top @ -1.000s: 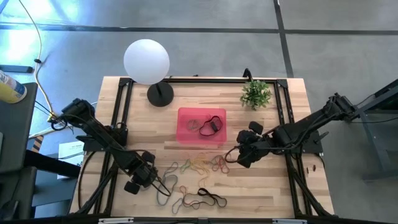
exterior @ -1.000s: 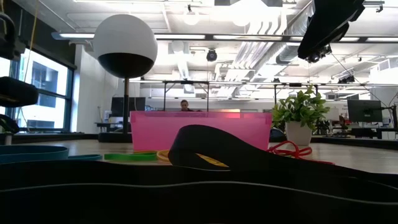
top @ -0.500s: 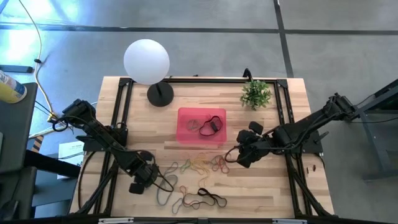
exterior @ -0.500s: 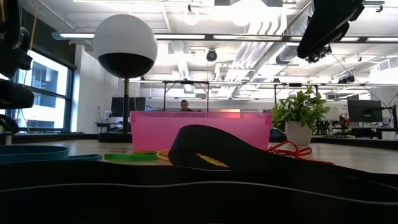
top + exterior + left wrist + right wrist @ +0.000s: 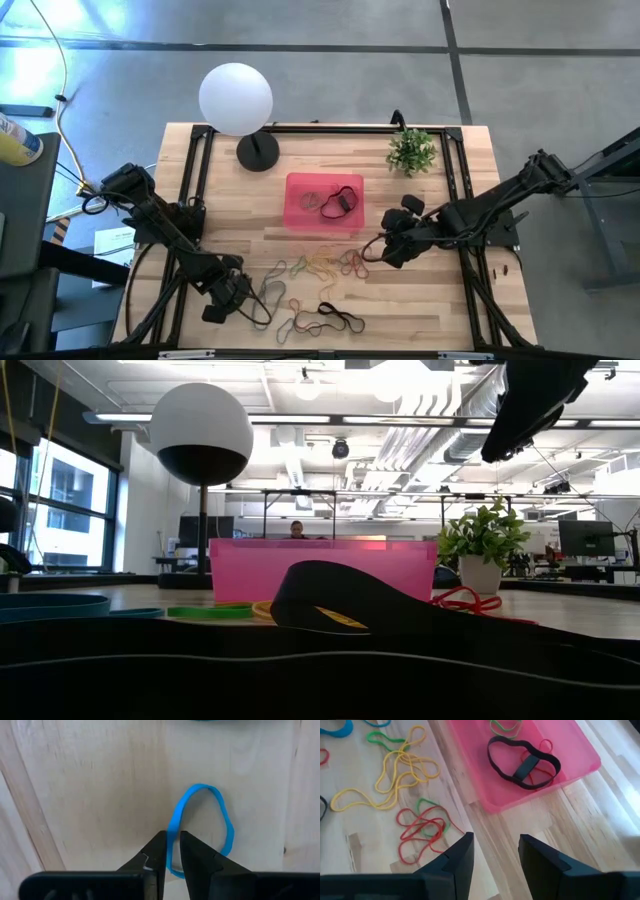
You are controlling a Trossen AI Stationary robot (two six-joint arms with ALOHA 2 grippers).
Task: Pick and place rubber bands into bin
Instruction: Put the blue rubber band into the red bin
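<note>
Several rubber bands (image 5: 320, 265) in yellow, red, green and black lie loose on the wood near the table's near edge. The pink bin (image 5: 295, 215) sits at mid-table and holds a wide black band (image 5: 522, 762) with red and green ones. My left gripper (image 5: 172, 851) is low at the near left, shut on a blue rubber band (image 5: 227, 827). My right gripper (image 5: 495, 851) hangs open above the table, right of the loose bands and near the bin's near right corner, touching nothing. My left gripper pinches one side strand of the blue band's loop (image 5: 173, 836) between its two fingers, coming from above and pointing down. The rest of the loop spreads out on the wood beyond the fingertips. Whether any of it is off the table, I cannot tell.
A white globe lamp (image 5: 236, 98) stands at the far left of the table and a small potted plant (image 5: 411, 150) at the far right. Black frame rails run along the table's sides. One black band lies by the near edge.
My left arm has drawn back a little toward the table's near left corner, and only a bit of it still shows at the low view's left edge. The right arm has kept still.
</note>
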